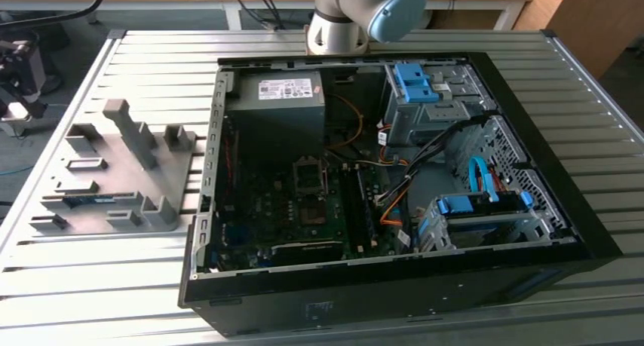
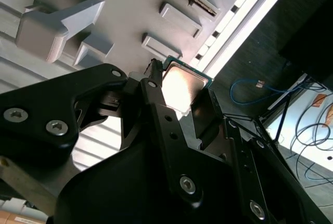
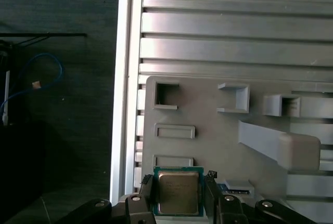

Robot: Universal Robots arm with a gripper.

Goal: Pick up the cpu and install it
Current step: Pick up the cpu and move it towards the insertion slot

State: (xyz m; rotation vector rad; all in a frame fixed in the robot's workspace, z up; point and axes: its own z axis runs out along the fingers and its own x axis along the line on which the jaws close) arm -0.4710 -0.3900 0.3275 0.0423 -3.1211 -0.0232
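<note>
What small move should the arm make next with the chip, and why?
Probably start carrying the small square silver-topped cpu toward the open black computer case. The hand grips two of its sides, above the grey slotted tray, so the pickup looks done.

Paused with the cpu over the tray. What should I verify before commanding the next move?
1. cpu gripped: ok, the gripper clamps two opposite edges in both wrist views.
2. cpu square in the grip: ok, its edges run parallel to the fingers.
3. cpu clear of the grey fixture tray: ok, it appears lifted off.
4. Motherboard socket open and empty: cannot tell.
5. Cables off the socket: ok, they lie to the exterior view's right of it.
</note>
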